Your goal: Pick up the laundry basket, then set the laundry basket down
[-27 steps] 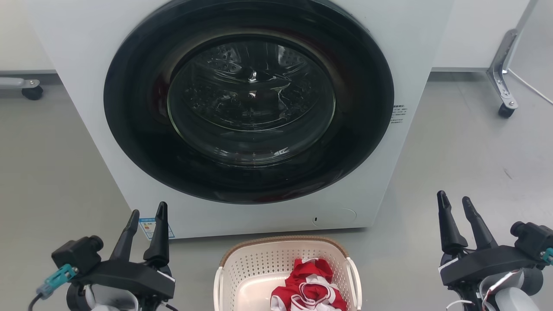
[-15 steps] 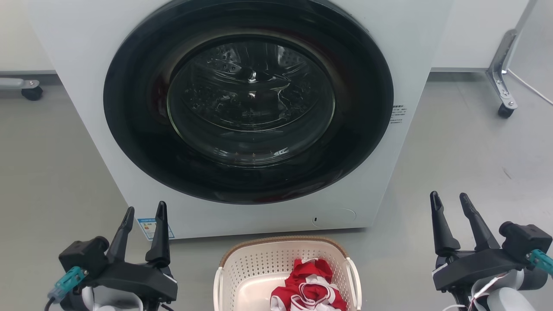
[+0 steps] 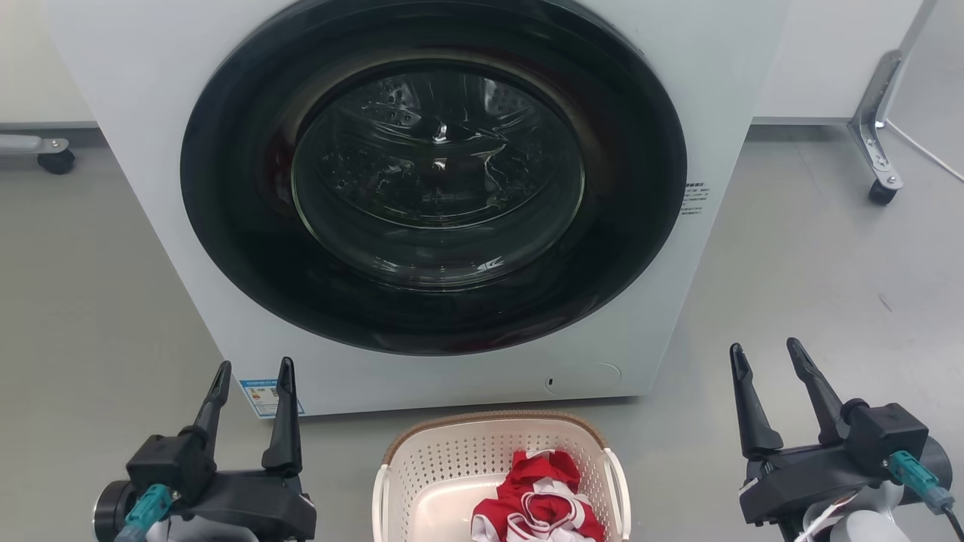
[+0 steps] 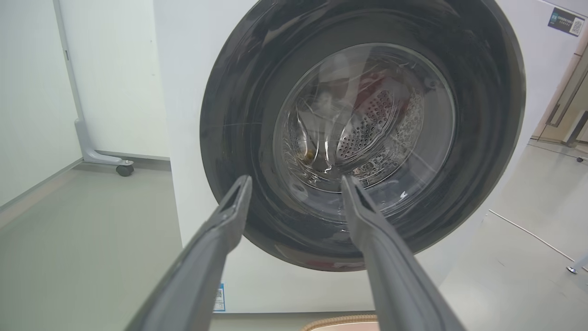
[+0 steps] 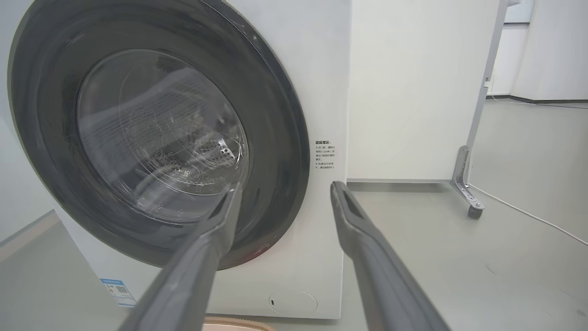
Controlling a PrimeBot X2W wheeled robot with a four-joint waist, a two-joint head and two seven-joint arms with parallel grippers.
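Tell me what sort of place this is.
Likely a laundry corner in a test room rather than a home: a front-loading washing machine on bare grey floor, the laundry basket holding a red-and-white garment before it, and a wheeled panel foot behind.

Floor (image 3: 813,271): smooth grey, matte, a few faint dark scuffs. The washing machine (image 3: 135,113), white with a dark round door, stands on it straight ahead of both finger pairs, its front spanning from the left gripper (image 3: 254,365) towards the right gripper (image 3: 764,346). The laundry basket (image 3: 437,467) sits on the floor between the two grippers, behind the fingertips and close under the machine's front; contact cannot be told. A wheeled metal foot (image 3: 874,128) stands well beyond and outboard of the right fingers, with a white cable (image 3: 926,154) trailing past it. A second castor foot (image 3: 56,160) stands far beyond the left fingers, outboard.
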